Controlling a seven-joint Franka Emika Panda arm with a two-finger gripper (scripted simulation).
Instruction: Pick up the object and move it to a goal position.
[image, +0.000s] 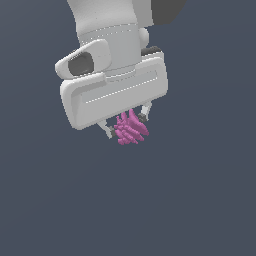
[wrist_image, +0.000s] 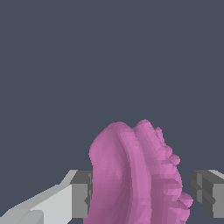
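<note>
One white, boxy gripper (image: 126, 126) and one magenta-pink, coral-like cluster of finger-shaped spikes (image: 130, 129), set against plain dark grey. You see the cluster between the jaws; one pad (wrist_image: 81, 194) touches it, the other stands slightly apart, so whether they grip cannot be told

Plain grey surface (image: 200, 200), seemingly flat.
</note>
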